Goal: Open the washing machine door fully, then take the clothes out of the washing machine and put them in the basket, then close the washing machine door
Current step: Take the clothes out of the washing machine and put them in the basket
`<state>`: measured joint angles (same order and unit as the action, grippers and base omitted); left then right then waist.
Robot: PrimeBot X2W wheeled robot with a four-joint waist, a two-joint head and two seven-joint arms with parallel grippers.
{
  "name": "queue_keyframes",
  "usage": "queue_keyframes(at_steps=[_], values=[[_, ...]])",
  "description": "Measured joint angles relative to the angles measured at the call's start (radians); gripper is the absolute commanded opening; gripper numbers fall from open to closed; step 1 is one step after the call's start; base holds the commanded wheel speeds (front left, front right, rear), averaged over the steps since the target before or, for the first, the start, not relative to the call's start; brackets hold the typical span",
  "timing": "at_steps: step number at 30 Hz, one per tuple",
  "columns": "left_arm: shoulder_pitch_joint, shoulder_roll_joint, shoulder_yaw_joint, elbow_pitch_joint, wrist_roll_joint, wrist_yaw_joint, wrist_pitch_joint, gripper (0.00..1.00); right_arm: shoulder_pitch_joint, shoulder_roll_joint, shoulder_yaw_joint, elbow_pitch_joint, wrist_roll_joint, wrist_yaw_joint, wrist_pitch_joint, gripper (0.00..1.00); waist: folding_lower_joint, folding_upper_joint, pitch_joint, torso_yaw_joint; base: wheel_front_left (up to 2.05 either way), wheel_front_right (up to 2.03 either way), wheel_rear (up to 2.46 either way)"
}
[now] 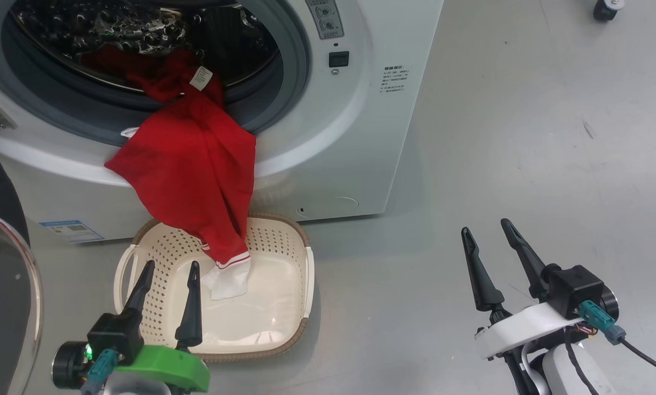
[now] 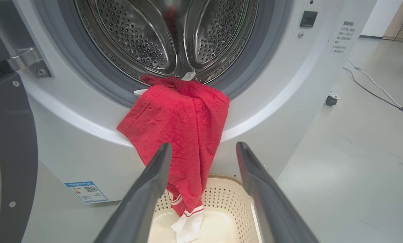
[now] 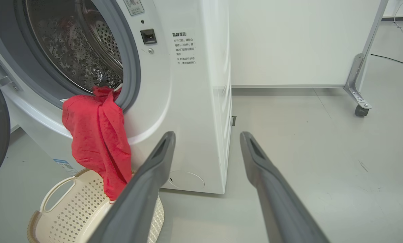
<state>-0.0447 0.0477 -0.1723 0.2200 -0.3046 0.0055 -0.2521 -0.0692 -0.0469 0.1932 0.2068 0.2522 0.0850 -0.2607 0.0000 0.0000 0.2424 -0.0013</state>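
The washing machine (image 1: 355, 137) stands with its door (image 1: 1, 307) swung open at the left. Red clothes (image 1: 196, 164) hang out of the port over the lip, their white-trimmed end dangling into the cream basket (image 1: 275, 233) on the floor below. More red fabric lies inside the drum (image 1: 113, 27). My left gripper (image 1: 171, 266) is open over the basket's near left part, short of the hanging cloth (image 2: 177, 121). My right gripper (image 1: 484, 227) is open above bare floor, right of the machine. The basket (image 3: 63, 209) and the clothes (image 3: 96, 141) also show in the right wrist view.
Grey floor (image 1: 525, 137) spreads to the right of the machine. A caster wheel (image 1: 605, 8) stands far right at the back. A white panel on a wheeled metal foot (image 3: 358, 98) stands behind the machine, and a cable (image 2: 376, 87) runs over the floor.
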Motion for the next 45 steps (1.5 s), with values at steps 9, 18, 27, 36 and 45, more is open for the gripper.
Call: queue_keyframes(at_steps=[9,18,27,36,45], values=[[0.01,0.0,-0.016,-0.042,0.0,0.012,0.0,1.0,0.0,0.0,0.005,-0.021,0.004,0.0,0.0,1.0,0.0,0.0,0.009,0.001,0.0,0.0,0.0],[0.009,0.0,-0.021,-0.064,0.003,0.028,0.015,1.0,-0.007,0.0,0.018,-0.06,0.002,0.0,0.0,1.0,0.0,0.0,0.058,-0.005,0.0,0.0,0.0],[-0.058,0.0,-0.016,-0.062,0.0,0.039,0.059,1.0,-0.037,0.0,0.034,-0.093,0.001,0.0,0.0,1.0,0.0,0.0,0.139,-0.02,0.0,0.0,0.0],[-0.187,-0.001,0.024,-0.017,-0.023,0.044,0.103,1.0,-0.102,-0.001,0.053,-0.145,0.002,0.0,0.0,1.0,0.0,0.0,0.246,-0.057,0.0,0.0,0.0],[-0.36,0.006,0.077,0.075,-0.056,0.05,0.158,1.0,-0.156,-0.001,0.073,-0.174,0.017,-0.002,0.0,1.0,0.0,0.0,0.355,-0.105,0.0,0.0,0.0]])
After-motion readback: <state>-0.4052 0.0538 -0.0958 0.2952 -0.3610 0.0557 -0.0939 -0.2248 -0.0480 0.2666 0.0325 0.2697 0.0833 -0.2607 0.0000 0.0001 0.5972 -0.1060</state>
